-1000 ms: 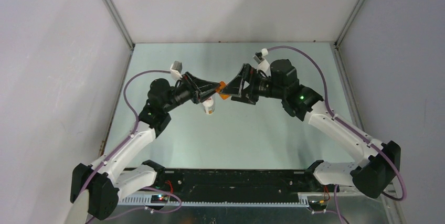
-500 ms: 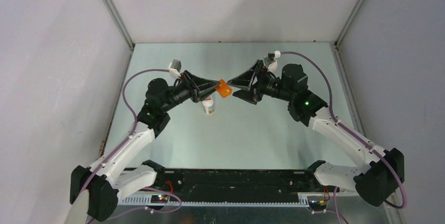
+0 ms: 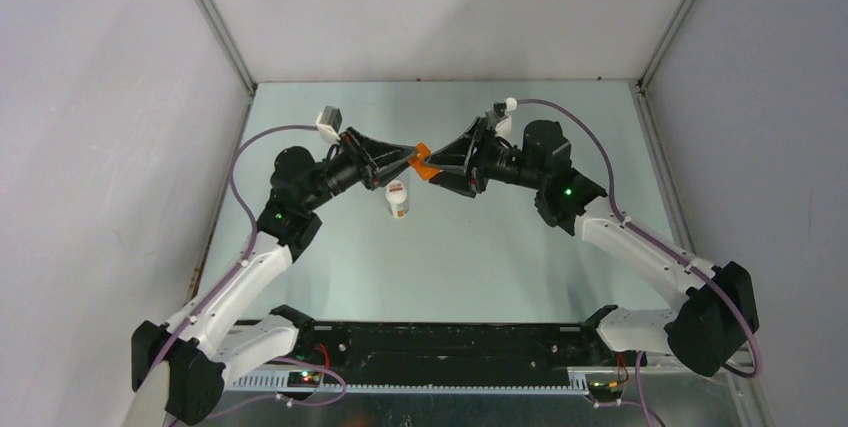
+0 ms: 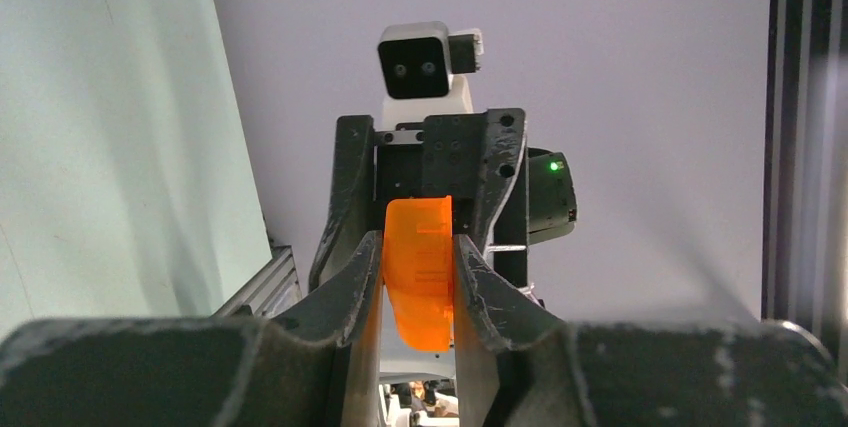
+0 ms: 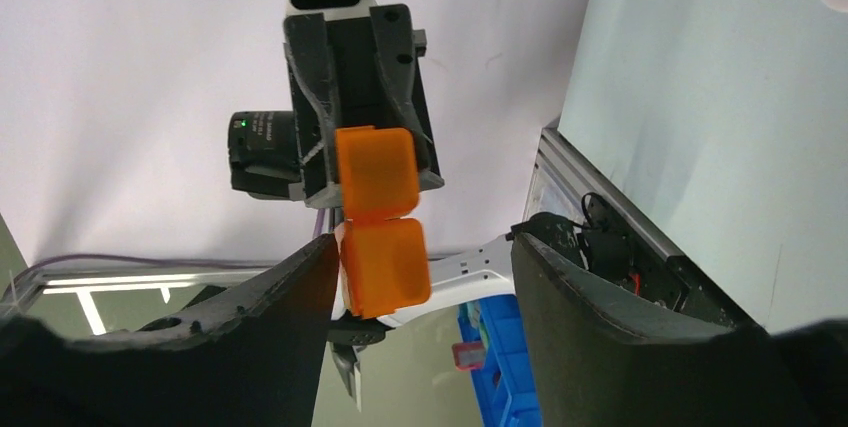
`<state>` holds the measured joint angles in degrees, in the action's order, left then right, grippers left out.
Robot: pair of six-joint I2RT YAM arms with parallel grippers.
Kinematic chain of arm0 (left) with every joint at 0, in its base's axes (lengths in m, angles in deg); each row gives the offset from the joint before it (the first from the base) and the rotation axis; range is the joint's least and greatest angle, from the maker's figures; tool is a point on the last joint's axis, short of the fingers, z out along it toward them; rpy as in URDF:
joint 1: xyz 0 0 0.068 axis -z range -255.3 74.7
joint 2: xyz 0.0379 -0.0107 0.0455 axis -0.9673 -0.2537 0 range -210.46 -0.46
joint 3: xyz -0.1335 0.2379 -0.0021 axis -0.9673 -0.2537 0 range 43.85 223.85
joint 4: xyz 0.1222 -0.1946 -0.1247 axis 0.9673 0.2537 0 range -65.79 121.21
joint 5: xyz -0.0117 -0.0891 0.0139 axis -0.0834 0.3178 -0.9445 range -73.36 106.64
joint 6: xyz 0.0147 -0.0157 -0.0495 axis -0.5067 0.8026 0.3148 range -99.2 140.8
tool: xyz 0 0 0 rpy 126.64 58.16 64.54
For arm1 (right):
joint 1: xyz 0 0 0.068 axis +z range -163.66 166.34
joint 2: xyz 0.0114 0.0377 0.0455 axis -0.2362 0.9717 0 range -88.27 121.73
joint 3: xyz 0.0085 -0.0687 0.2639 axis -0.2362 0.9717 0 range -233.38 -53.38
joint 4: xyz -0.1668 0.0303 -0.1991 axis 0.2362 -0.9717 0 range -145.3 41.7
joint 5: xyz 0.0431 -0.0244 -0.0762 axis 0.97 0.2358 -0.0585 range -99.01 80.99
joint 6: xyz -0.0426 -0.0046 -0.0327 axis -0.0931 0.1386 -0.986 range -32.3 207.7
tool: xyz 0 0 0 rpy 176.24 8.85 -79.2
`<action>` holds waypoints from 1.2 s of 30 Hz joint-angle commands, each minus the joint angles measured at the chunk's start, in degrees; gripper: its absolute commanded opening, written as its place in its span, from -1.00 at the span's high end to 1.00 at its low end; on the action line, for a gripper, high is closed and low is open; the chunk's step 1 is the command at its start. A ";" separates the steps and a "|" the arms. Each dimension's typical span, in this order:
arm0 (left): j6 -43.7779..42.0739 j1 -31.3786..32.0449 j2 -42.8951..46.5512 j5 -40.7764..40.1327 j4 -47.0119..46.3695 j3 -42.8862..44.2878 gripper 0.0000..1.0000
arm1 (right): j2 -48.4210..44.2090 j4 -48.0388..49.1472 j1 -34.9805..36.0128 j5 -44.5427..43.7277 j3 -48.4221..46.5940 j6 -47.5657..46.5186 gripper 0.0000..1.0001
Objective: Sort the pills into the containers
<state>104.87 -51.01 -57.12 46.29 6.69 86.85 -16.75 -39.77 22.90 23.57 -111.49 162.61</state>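
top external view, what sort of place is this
Probably a lab robot test cell: left arm and right arm bolted at the near edge of a pale green table, plain walls on aluminium posts closing it in, and small props, a white pill bottle and an orange cup.

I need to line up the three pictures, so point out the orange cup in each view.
Top external: orange cup at picture centre, up and right of the white bottle.
Left wrist: low centre, pinched by the left hand.
Right wrist: centre-left, inside the open right hand.
Shared landmark: the left hand gripping it shows in all three.
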 commanded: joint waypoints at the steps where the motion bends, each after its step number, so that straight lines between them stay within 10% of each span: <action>1: 0.83 -0.23 0.31 0.92 -2.51 3.54 1.00 | 0.51 3.68 0.95 2.43 -0.42 -0.67 -0.33; 19: -0.20 -0.29 0.20 1.35 1.01 4.19 1.00 | 3.33 3.66 1.39 6.62 -3.37 -3.59 -0.17; 36: 0.13 -0.30 0.06 1.73 1.17 4.31 1.00 | 3.41 5.31 1.47 6.90 -3.38 -2.33 0.48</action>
<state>104.81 -51.07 -57.34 47.21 9.90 87.92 -13.36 -35.77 23.77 29.27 -112.87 161.24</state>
